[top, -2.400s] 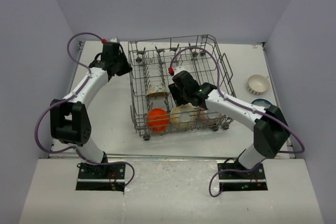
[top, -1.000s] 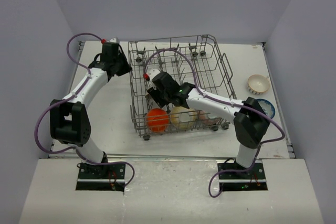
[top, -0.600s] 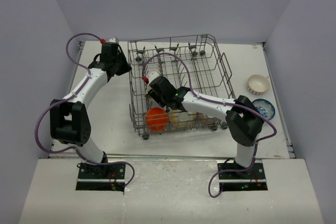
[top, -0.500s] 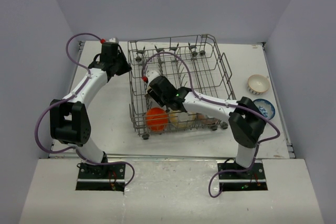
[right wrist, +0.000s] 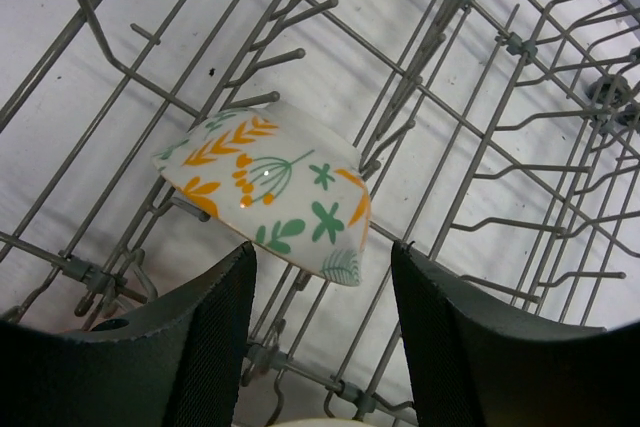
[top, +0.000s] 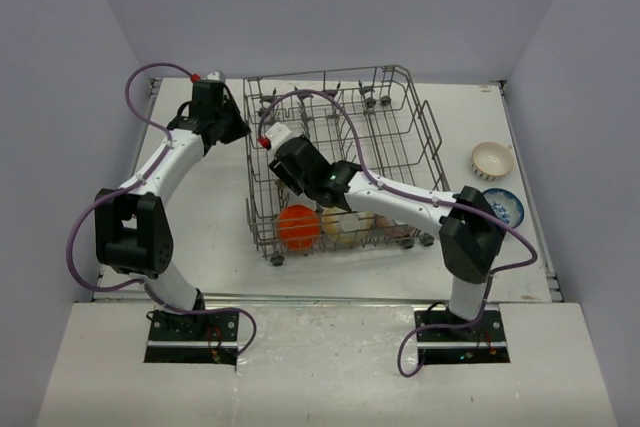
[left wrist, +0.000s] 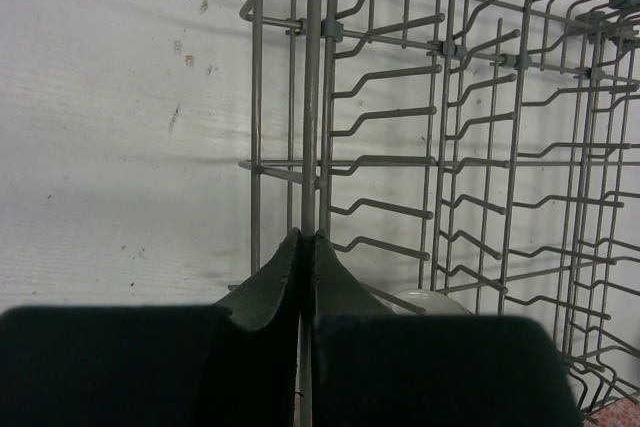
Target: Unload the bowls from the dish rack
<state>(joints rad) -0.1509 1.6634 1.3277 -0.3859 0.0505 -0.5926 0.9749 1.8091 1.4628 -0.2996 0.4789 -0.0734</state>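
The right hand (right wrist: 322, 267) is spread wide inside the large rectangular grey metal wire dish rack (top: 425, 137), near its left side. Its two dark fingers (right wrist: 215, 347) stand on either side of a small whitish bowl with orange and green floral marks (right wrist: 270, 182) without touching it. That bowl lies tipped on its side among the upright tines, its outer wall turned up towards the wrist camera. From above, the right arm reaches across the near half of the dish rack.

The left hand (left wrist: 305, 247) is pressed together, pinching a rim wire on the dish rack's left side, near its far left corner. The wire runs straight up between the two fingertips in the wrist view.

Along the near edge of the dish rack sits a small round orange bowl (top: 299, 227) at the left. A cream-yellow bowl (top: 345, 227) is just beside it to the right.

Outside the dish rack, to its right on the white table (top: 215, 217), a whitish bowl with yellow marks (top: 492, 158) stands upright. A blue-and-white patterned bowl (top: 508, 209) lies nearer the arm bases, partly hidden by the right arm's elbow.
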